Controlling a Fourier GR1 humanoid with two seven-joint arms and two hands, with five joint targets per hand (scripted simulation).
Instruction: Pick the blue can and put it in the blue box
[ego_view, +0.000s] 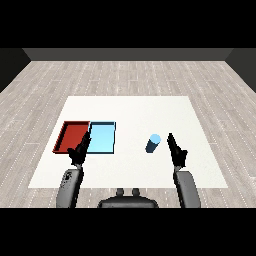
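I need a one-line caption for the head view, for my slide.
Blue can stands on the table beside the open right hand, apart from the blue tray.

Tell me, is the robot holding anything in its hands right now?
No. The blue can stands on the table, apart from the right hand. The left hand holds nothing either.

Two trays (102, 138) lie side by side left on the table (130, 112), the can (153, 143) standing well right of them.

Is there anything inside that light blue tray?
No. The light blue tray shows only bare floor; the left robot hand covers its near-left corner. The blue can stands outside.
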